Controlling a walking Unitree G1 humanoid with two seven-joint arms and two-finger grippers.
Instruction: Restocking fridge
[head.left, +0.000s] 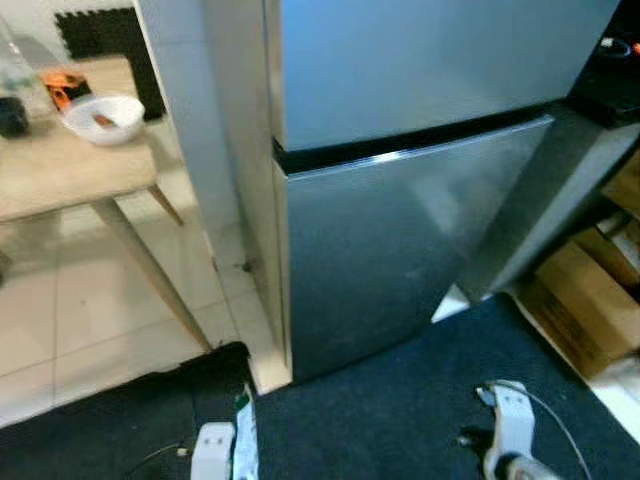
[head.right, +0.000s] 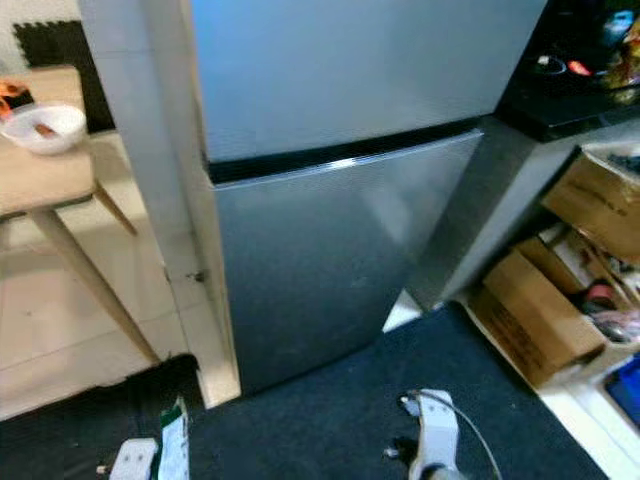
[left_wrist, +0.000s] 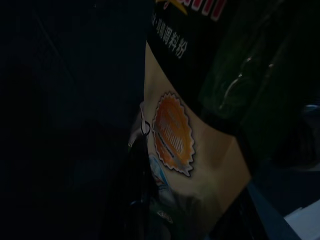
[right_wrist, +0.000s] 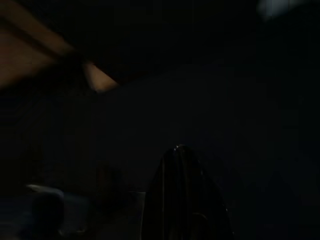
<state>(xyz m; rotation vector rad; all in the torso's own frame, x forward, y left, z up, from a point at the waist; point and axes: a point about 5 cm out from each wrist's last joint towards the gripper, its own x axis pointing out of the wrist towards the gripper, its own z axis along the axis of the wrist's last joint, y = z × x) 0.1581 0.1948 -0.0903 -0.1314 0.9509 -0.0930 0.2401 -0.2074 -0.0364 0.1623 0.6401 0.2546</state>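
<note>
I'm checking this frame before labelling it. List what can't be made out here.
- Inside of the tall silver fridge: hidden, both doors shut.
- Printed food packet with an orange seal: left wrist view is dark; the seal's print is unreadable and the top is cut off.
- Left gripper: cut off by the eye view's bottom edge.
- Right wrist view: nearly black.
- Contents of the white bowl on the wooden table: too small.

Head views were evenly lit but soft throughout; we noted a pale sheen across the fridge (head.left: 400, 150) doors and a thin bright glint along the lower door's top edge. Both wrist views were very dark: on the left we made out only a dim printed packet (left_wrist: 185, 145), on the right one faint warm patch.
</note>
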